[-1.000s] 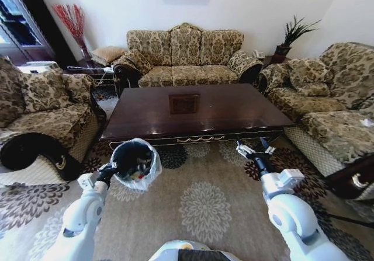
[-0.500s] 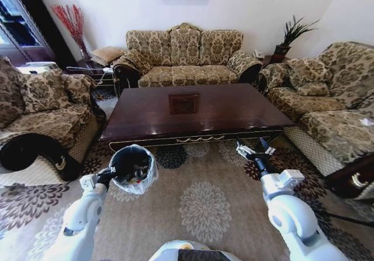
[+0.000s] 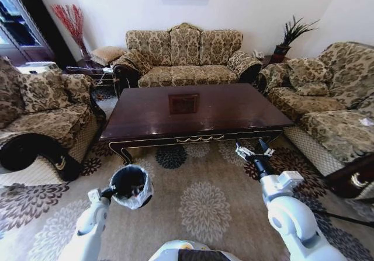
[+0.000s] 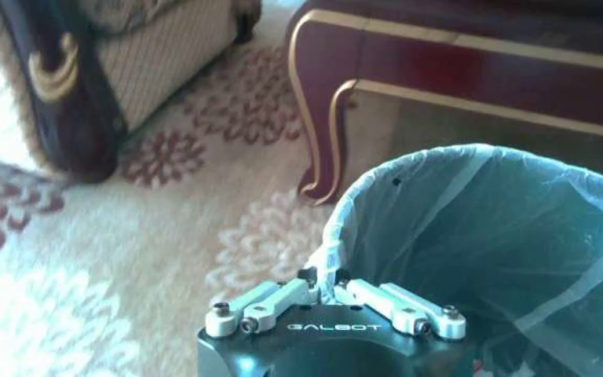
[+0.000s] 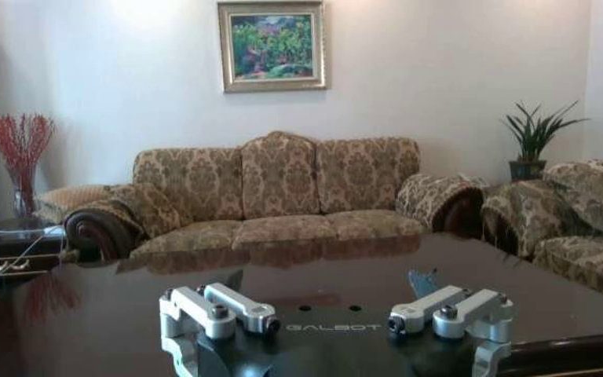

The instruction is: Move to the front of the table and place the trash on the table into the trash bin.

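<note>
Trash bin (image 3: 130, 185), round, black, lined with a translucent white bag, hangs above your floral carpet (image 3: 204, 208) before the glossy dark-brown table (image 3: 193, 112); your left gripper (image 4: 328, 292) pinches its bagged rim, your right gripper (image 3: 252, 151) hangs spread beside the table's front edge.

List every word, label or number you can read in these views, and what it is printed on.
"GALBOT": on the dark body of the left pincer, which is shut on the trash bin rim.
"GALBOT": on the body of the open right pincer, held over the table.
No other text shows; the framed picture bears none.
</note>
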You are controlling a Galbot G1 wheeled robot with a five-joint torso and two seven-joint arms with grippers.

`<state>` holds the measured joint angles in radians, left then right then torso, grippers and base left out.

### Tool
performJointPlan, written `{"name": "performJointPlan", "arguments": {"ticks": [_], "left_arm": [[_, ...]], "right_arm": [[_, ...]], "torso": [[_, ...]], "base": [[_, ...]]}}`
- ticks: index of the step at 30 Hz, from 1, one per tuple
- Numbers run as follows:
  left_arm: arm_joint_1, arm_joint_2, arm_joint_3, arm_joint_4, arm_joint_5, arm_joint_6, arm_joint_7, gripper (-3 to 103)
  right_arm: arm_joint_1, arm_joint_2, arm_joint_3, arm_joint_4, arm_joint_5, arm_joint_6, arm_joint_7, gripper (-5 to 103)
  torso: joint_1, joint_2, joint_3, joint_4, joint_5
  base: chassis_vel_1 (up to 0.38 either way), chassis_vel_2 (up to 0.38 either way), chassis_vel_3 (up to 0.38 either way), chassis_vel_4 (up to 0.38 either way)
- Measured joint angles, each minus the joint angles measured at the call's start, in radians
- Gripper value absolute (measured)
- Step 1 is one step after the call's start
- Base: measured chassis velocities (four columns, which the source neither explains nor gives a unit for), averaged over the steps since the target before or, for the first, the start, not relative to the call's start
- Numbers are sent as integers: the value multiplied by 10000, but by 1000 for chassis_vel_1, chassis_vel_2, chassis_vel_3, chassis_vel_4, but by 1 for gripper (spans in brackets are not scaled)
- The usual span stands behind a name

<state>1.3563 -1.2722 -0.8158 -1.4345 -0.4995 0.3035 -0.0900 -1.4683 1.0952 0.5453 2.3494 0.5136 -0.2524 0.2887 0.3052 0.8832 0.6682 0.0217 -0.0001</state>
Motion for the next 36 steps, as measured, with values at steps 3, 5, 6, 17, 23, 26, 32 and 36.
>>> {"name": "performJointPlan", "arguments": {"ticks": [3,5,6,17,23,26,32,36], "left_arm": [[-498,46,50,1555,-2,-569,222,1],[-608,46,64,1895,-1,-692,262,1],[-718,44,75,2215,0,-786,315,1],[-1588,-81,114,4227,-462,-1249,537,1],[-1636,-66,59,4436,-607,-1323,831,3],[-1441,-12,46,4132,-844,-1311,878,13],[-896,-10,-65,3033,-1002,-1336,727,34],[-572,37,-219,2149,-1018,-1337,651,51]], "right_arm": [[-4,-15,-11,72,3,28,-1,100],[-4,-37,-4,106,12,29,1,100],[-5,-70,7,149,29,30,9,100],[-223,-217,292,318,133,30,58,100],[-351,-197,359,335,113,51,27,100],[-329,-199,361,332,112,58,23,100],[-300,-137,354,312,101,58,22,100],[-284,-100,354,291,88,58,26,100]], "torso": [[0,0,0,0,2],[0,0,0,3,1],[0,0,0,3,0],[0,0,0,2,2],[0,0,0,0,1],[-1,0,-1,3,12],[0,0,-1,2,6],[-1,0,-1,2,2]], "base": [[0,0,0,0],[0,0,0,0],[0,0,0,0],[0,0,0,0],[0,0,0,0],[0,0,0,0],[0,0,0,0],[0,0,0,0]]}}
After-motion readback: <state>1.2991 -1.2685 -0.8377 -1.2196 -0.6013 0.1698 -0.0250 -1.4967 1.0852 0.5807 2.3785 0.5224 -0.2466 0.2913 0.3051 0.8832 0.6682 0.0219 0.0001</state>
